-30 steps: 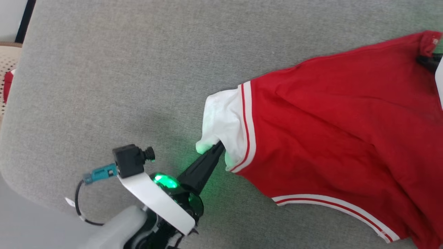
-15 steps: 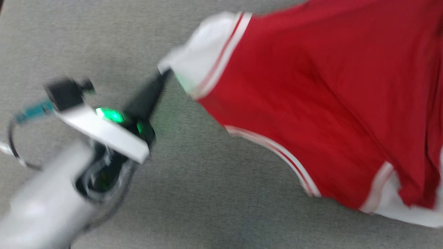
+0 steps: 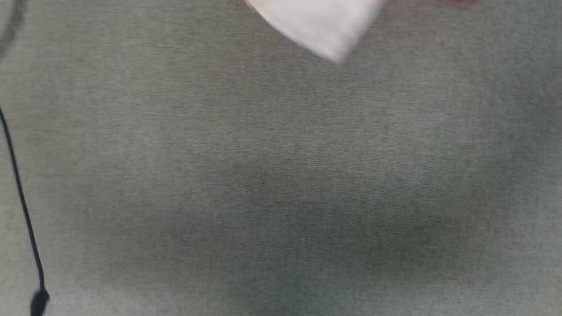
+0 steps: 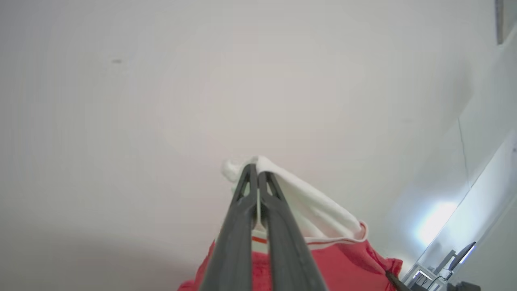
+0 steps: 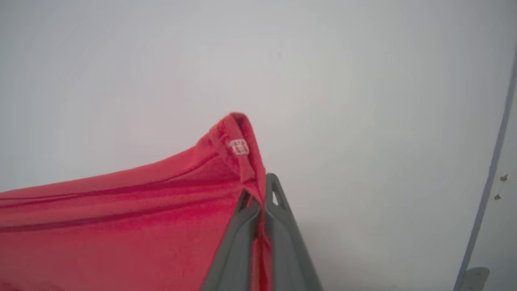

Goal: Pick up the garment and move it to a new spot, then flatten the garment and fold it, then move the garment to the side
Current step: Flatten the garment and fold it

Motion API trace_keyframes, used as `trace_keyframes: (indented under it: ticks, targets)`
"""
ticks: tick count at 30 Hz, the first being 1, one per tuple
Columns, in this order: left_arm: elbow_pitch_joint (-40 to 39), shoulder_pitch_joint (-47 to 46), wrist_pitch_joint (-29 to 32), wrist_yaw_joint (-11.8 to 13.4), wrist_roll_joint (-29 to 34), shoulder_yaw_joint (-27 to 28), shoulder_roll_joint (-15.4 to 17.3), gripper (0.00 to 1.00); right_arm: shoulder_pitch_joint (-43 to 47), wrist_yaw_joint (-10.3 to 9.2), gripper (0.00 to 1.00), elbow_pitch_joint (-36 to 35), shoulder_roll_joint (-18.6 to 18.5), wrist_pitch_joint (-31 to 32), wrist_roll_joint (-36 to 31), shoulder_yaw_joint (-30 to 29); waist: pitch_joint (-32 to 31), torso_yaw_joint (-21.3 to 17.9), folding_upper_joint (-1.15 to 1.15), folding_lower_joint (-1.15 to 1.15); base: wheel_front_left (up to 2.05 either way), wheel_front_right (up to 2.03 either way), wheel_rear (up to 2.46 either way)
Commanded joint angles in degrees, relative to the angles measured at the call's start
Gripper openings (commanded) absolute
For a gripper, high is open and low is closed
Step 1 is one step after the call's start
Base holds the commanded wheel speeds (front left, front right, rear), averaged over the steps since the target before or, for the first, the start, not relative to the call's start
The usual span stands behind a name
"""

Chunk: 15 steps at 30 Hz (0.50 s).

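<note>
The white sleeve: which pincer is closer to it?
Left. The left pincer is clamped right on the white sleeve; the right pincer grips a red corner of the shirt instead.

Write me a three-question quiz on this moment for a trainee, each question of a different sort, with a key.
1. True or false: the left claw is shut on a white sleeve of the garment.
2. Pick one: the part of the garment pinched by the right claw is A) white, B) red, C) striped.
3. Fill the gap: the cloth surface in the head view is ___ in colour.

Key: 1 true; 2 B; 3 grey.
</note>
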Motion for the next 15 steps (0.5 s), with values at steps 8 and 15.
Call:
trace_keyframes:
  ticks: [8,15]
  targets:
    - [3.22,-10.61,0.72,0.18,-1.23,2.08,-0.48,0.00,-6.26,-0.40,0.00,7.47,-0.39,-6.43,-1.73,-1.34,0.71,-2.22,0.00,0.00,0.00,0.00,0.00]
    - [-7.18,5.32,3.95,0.16,-5.83,-0.03,-0.72,0.00,5.51,-0.33,0.00,7.31,-1.46,-5.60,3.82,3.71,0.33,-1.92,0.00,0.00,0.00,0.00,0.00]
